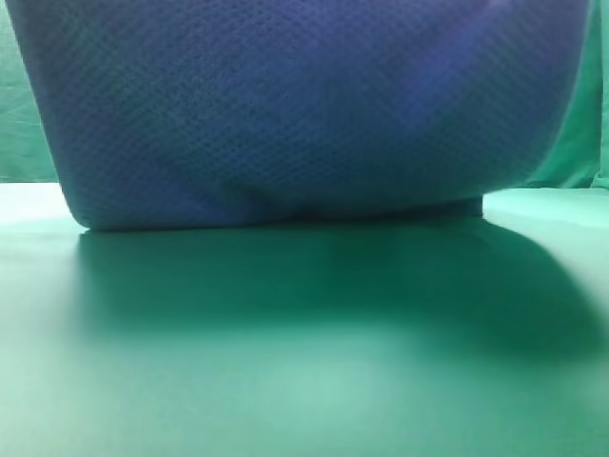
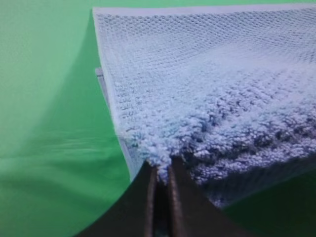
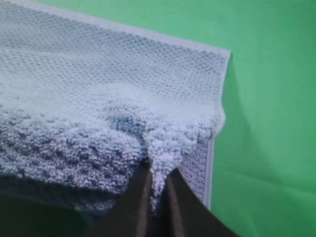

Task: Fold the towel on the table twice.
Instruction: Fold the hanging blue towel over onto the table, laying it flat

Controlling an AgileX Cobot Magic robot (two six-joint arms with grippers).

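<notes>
The blue-grey waffle-weave towel (image 1: pixel 295 105) hangs lifted in front of the exterior high camera and fills its upper half, its lower fold resting on the green table (image 1: pixel 304 381). In the left wrist view my left gripper (image 2: pixel 160 170) is shut on the towel (image 2: pixel 212 89) near its left corner. In the right wrist view my right gripper (image 3: pixel 158 173) is shut on the towel (image 3: pixel 98 84) near its right corner. A lower layer of towel shows beneath the pinched edge in both wrist views. Neither gripper shows in the exterior high view.
A wrinkled green backdrop curtain (image 1: pixel 585 124) hangs behind the table. Bare green table (image 2: pixel 44 123) lies left of the towel, and more of it (image 3: pixel 271 123) lies right of the towel. The towel casts a broad shadow (image 1: pixel 324 276) on the near surface.
</notes>
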